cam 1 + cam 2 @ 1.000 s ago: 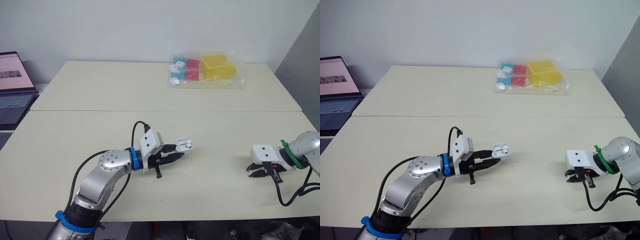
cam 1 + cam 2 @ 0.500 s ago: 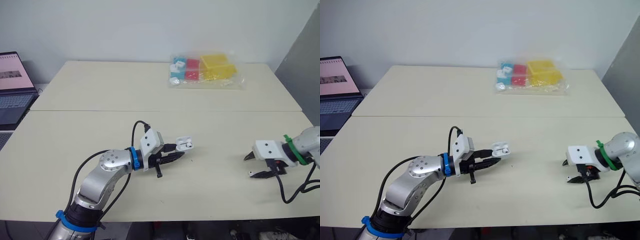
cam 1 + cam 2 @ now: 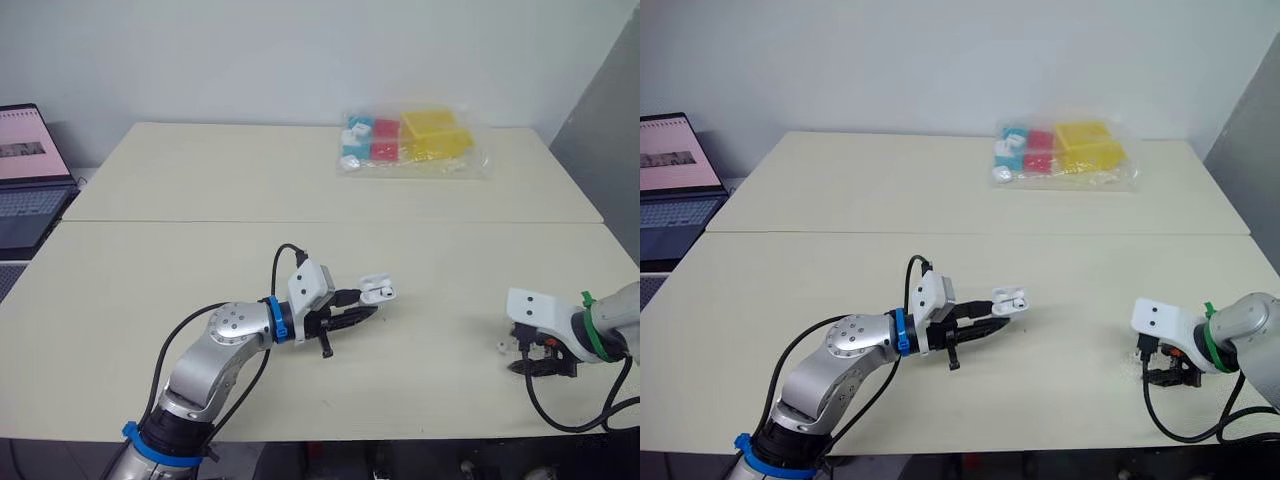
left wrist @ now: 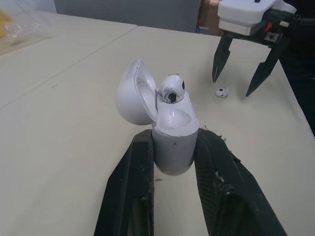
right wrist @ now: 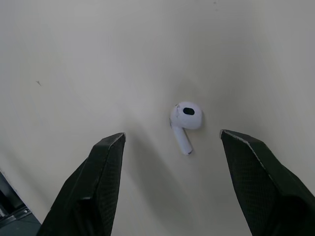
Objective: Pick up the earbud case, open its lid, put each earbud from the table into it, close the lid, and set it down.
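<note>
1. Left wrist view says it best: my left claw (image 4: 174,140) is clamped on the lower body of the earbud case (image 4: 173,125). It pinches both sides, so the lid (image 4: 132,93) can hang open to one side and the mouth stays free for loading.
2. One earbud (image 4: 171,88) is already in its slot with its head poking up. I'd guess it's not pushed fully home.
3. The case is out near the middle of the counter (image 3: 200,260), mouth facing up. I reckon that's to keep the next drop-in short.
4. My right claw (image 5: 173,137) is spread wide and pointing down, with the second earbud (image 5: 185,118) lying flat on the counter between the fingers, touching neither. Looks like a straddle before a pinch.
5. Hard to make out:

   - I can't tell if the case is lifted or resting on the counter.
   - In the head views the loose bud is just a white speck beside my right claw.
</note>
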Controlling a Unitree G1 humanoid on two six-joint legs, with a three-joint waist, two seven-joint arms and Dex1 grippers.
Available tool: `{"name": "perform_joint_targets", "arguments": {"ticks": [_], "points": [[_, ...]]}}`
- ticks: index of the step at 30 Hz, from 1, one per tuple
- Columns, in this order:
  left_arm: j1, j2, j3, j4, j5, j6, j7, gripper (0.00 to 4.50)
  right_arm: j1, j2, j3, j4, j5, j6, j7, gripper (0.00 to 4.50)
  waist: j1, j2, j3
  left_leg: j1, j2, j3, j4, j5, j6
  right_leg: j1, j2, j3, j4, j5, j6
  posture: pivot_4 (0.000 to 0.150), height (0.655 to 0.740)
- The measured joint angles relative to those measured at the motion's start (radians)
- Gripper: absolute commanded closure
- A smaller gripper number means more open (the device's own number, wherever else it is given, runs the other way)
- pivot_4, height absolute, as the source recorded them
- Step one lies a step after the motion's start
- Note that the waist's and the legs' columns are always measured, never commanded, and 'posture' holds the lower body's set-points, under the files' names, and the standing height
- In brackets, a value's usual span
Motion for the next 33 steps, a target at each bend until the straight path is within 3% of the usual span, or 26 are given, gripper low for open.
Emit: {"name": "perform_joint_targets", "arguments": {"ticks": [8, 17, 21, 26, 33], "points": [[-0.001, -0.022, -0.02, 0.015, 0.008, -0.021, 0.001, 3.72, -0.134, 0.022, 0.125, 0.036, -0.014, 0.013, -0.003, 1.3, 0.0, 0.0, 0.0, -0.001, 0.0, -0.001, 0.0, 0.0, 0.0, 0.0, 0.001, -0.001, -0.001, 0.0, 0.0, 0.15, 0.7387], [-0.001, -0.024, -0.022, 0.023, 0.018, -0.033, 0.009, 3.72, -0.175, 0.028, 0.192, 0.085, -0.048, -0.037, 0.003, 1.3, 0.0, 0.0, 0.0, -0.001, 0.0, -0.001, 0.0, 0.0, 0.0, 0.0, 0.001, -0.001, 0.0, 0.0, 0.0, 0.15, 0.7387], [-0.001, -0.024, -0.023, 0.023, 0.018, -0.033, 0.012, 3.72, -0.176, 0.028, 0.197, 0.091, -0.051, -0.053, 0.012, 2.17, 0.0, 0.0, 0.0, -0.001, 0.0, -0.001, 0.001, 0.0, 0.0, 0.0, 0.0, -0.001, 0.0, 0.0, 0.0, 0.15, 0.7387], [-0.001, -0.024, -0.023, 0.023, 0.018, -0.033, 0.013, 3.72, -0.175, 0.021, 0.201, 0.09, -0.062, -0.074, 0.026, 4.03, 0.0, 0.0, 0.0, -0.001, 0.0, -0.001, 0.001, 0.0, 0.0, 0.0, 0.0, -0.001, 0.0, 0.0, 0.0, 0.15, 0.7387], [-0.001, -0.024, -0.023, 0.023, 0.018, -0.033, 0.013, 3.72, -0.173, 0.022, 0.201, 0.091, -0.07, -0.092, 0.03, 4.11, 0.0, 0.0, 0.0, -0.001, 0.0, -0.001, 0.0, 0.0, 0.0, 0.0, 0.0, -0.001, 0.0, 0.0, 0.0, 0.15, 0.7387]]}}
